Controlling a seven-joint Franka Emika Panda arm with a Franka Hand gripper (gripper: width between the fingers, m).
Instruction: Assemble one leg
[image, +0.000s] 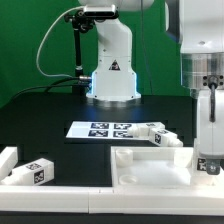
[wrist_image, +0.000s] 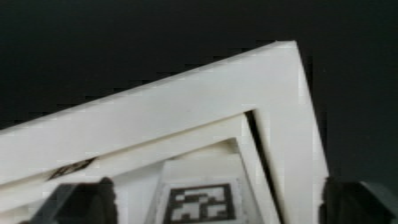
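Exterior view. The hand (image: 209, 160) stands at the right edge of the frame, lowered onto the near right corner of the white panel (image: 150, 166), which lies on the black counter (image: 45, 115) in the lower right of the frame. A pale upright piece appears between the fingers, but blur prevents confirming a grip here. Another leg (image: 157, 134) lies just above the panel, beside the marker board (image: 105, 129) at centre. A further leg (image: 30, 172) lies at lower left.

Wrist view. Two dark fingertips (wrist_image: 82, 203) flank the leg (wrist_image: 205, 195) at the bottom centre of the frame, its tag facing the camera. The hand looks open around the leg, with a visible gap on each side. The panel's raised rim (wrist_image: 214, 90) runs diagonally behind it.

Risk assessment. The leg seems to be near the panel's corner seat; the mating hole is not visible. If the leg is tilted or off-centre, downward force could jam it or shove the panel across the counter. A weak grip could let the leg rotate. The rim close beside the fingers could catch one during release.
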